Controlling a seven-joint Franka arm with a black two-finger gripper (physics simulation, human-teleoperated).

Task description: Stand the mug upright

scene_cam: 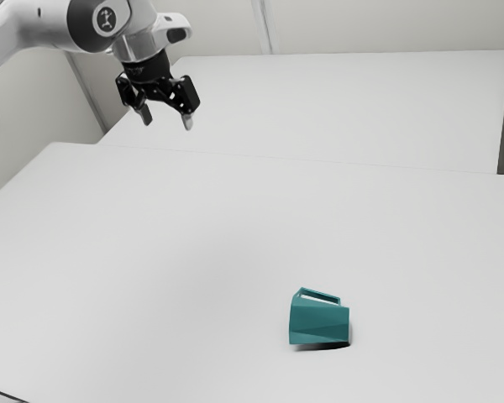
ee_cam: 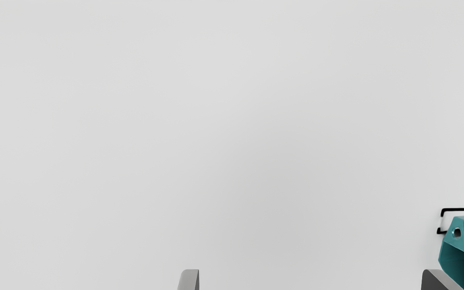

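spread claw (scene_cam: 166,123), cropped in wrist view; mug (scene_cam: 319,326) on its side, also cropped

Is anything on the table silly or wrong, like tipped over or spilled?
Yes, the teal mug looks odd: it's lying on its side on the white table, its mouth facing sideways, instead of standing on its bottom. I see no spill.

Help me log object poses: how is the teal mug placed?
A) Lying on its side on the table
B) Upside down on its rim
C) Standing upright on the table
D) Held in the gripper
A: the mug rests on the table with its open mouth facing sideways, well apart from the gripper.
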